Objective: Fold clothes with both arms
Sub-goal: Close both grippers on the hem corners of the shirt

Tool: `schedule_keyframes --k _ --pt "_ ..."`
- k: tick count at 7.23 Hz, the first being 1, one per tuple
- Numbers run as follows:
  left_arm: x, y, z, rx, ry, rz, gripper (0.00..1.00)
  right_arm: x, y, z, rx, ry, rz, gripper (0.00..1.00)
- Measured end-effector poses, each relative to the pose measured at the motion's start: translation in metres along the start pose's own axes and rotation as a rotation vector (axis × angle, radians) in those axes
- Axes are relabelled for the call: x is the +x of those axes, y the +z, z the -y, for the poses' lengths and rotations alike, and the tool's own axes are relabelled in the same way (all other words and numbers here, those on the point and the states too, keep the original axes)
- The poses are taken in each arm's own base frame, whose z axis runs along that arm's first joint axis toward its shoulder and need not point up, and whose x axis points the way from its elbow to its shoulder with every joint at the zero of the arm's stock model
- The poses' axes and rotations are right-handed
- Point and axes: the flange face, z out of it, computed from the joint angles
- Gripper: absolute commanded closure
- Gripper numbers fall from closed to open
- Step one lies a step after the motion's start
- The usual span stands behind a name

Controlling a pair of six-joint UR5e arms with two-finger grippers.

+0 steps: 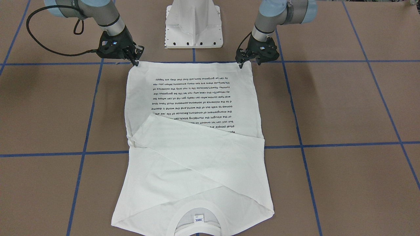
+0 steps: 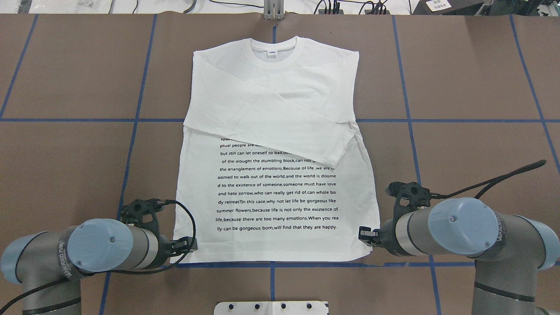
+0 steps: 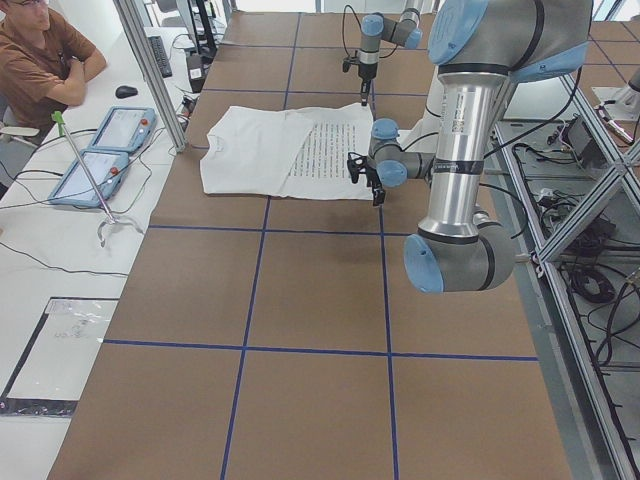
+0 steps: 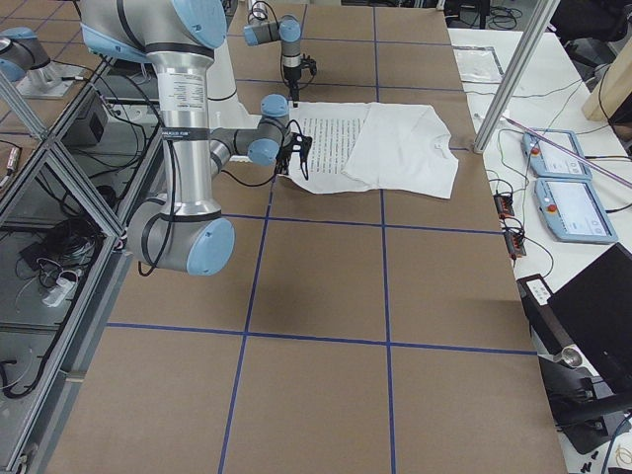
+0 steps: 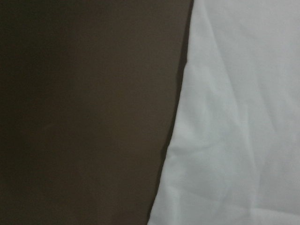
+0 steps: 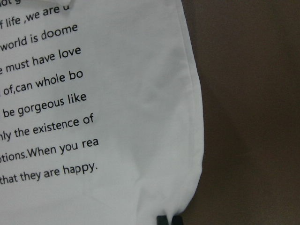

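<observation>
At hem corners of white T-shirt (image 2: 271, 100), left gripper (image 1: 241, 65) touching, right gripper (image 1: 135, 62) seemingly pinching

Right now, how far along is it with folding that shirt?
Done: both sleeves lie crossed over the chest of the T-shirt. In hand: the left hand and right hand sit at the corners of the bottom hem, the right apparently pinching. Remaining: folding the hem up toward the collar.
</observation>
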Motion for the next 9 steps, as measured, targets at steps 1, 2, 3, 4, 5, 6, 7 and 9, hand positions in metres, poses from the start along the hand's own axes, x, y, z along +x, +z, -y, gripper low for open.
schedule_keyframes --k 1,2,3,4,5,6,7,9 --pt "0.000 0.001 0.001 0.006 -0.001 0.002 0.15 0.000 0.000 0.000 -0.001 -0.001 0.000 1.00" --pt "0.000 0.001 0.001 0.008 -0.001 0.002 0.18 0.000 0.000 0.000 -0.001 -0.001 -0.001 1.00" --pt "0.000 0.001 0.001 0.008 0.000 0.002 0.23 0.001 0.000 0.001 -0.001 -0.001 -0.001 1.00" --pt "0.001 0.001 0.001 0.008 0.000 0.000 0.33 0.001 -0.001 0.001 -0.001 0.000 0.000 1.00" --pt "0.003 0.000 0.000 0.007 0.000 -0.002 0.39 0.001 -0.001 0.003 0.000 0.000 0.001 1.00" --pt "0.007 -0.001 -0.001 0.006 0.000 -0.003 0.41 0.002 -0.002 0.004 0.001 0.002 0.002 1.00" --pt "0.011 -0.002 -0.002 0.005 0.001 -0.003 0.41 0.002 -0.003 0.006 0.003 0.003 0.002 1.00" --pt "0.014 -0.001 -0.002 0.004 0.000 0.003 0.41 0.003 -0.004 0.007 0.006 0.004 0.002 1.00"
